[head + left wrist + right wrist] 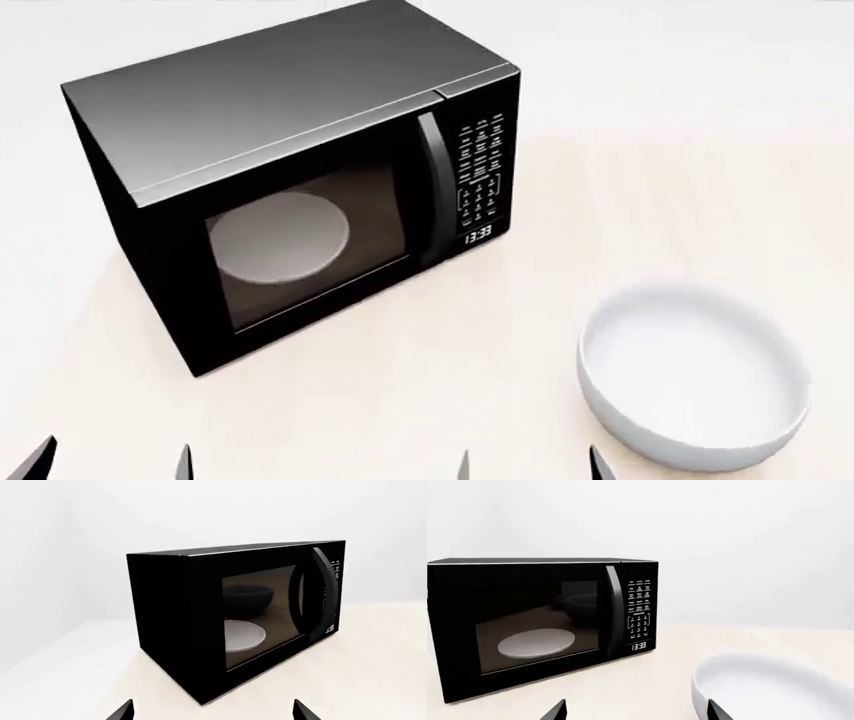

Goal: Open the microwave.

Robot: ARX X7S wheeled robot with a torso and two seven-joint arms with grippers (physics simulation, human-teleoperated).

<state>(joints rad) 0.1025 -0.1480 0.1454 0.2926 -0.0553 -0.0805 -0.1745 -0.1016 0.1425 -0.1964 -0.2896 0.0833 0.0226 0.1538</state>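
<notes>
**A:** Grippers first. Left gripper (118,462) is seen only as two fingertips at the bottom edge of the head view, spread wide, nothing held, nothing touched. Right gripper (527,462) reads the same: tips apart, empty. Both wrist views confirm a clear gap between the tips.

**B:** Target position?

**A:** Microwave (287,170) is set on the pale table (441,400), ahead of the left gripper and well apart from both. Door is shut. Vertical door handle (430,185) sits between the window and the keypad (482,170). Clock display (479,235) is lit below the keypad. Turntable plate (278,237) is visible through the glass. A white bowl (694,375) rests on the table, just ahead of the right gripper.

**B:** Risks from here?

**A:** Three are judged likely. One: the bowl gets clipped if the right arm is driven straight toward the handle, since it lies just to the right of that path. Two: the oven is angled to the robot, so a square approach may let the fingers slide off the handle or press the keypad instead. Three: if the pull is not kept on the door's arc, the whole box may be dragged or turned on the table rather than the door released. Hinge is assumed on the side away from the handle.

**B:** Progress?

**A:** Nothing done yet; the reach is judged still to be made.
</notes>
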